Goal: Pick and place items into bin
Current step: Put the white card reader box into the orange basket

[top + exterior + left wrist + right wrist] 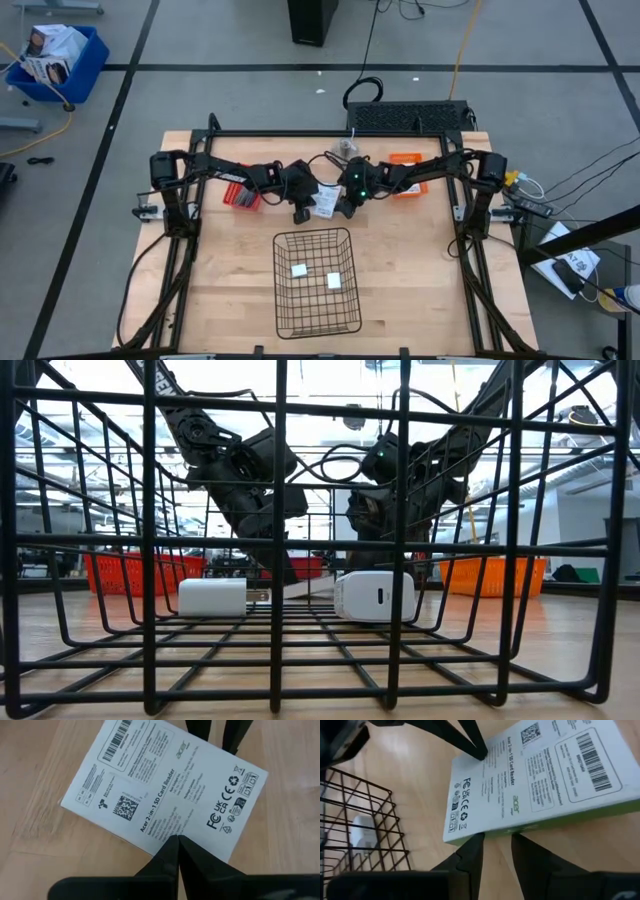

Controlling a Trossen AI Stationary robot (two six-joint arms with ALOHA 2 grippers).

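A flat white card packet [325, 203] with black print lies on the table between both grippers, just beyond the wire bin [277, 290]. My left gripper [176, 840] is shut, its tips on the packet's printed face [165, 785]. My right gripper [497, 842] is open, and its fingers stand at the packet's opposite edge [540, 775]. Two small white blocks [299, 269] [334, 281] rest on the bin's floor and also show in the low view [212, 598] [375, 596]. I cannot make out the grey-blue hand tool. My left gripper presses its shut fingertips [172, 845] down on the packet's printed face, near one edge [165, 851], slanting in from above. The packet lies flat on the table under them. My right gripper's fingertips [475, 845] stand at the packet's green edge [500, 831]; whether they touch it, I cannot tell.
A red tray [240, 195] sits behind the left arm and an orange tray [407, 175] behind the right arm. A black box [410, 115] stands at the table's far edge. Bare wood lies to the left and right of the bin.
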